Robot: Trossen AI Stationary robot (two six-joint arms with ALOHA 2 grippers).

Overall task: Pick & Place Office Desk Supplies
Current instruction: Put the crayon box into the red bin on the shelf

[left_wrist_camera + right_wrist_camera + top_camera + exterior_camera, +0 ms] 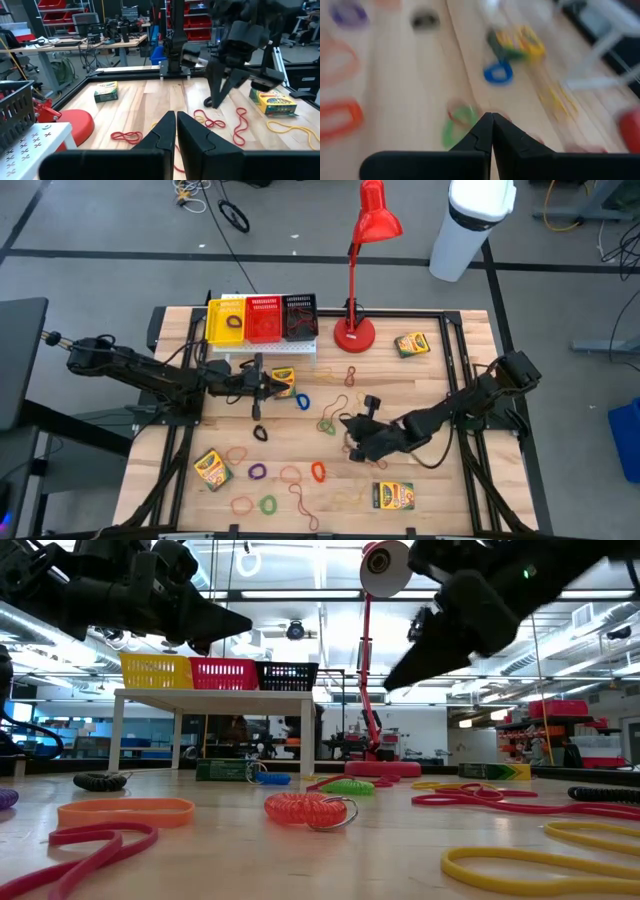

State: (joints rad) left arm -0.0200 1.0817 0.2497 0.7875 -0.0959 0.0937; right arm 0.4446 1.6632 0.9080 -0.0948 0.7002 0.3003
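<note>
High view: on the tabletop, a crayon box lies at the near left among scattered rubber bands. Next, the left gripper hovers before the white rack, jaws closed on nothing, just beside another crayon box. Right of the middle, the right gripper hangs over loose bands, jaws closed and empty. Two more crayon boxes lie near the red lamp and at the near right edge.
</note>
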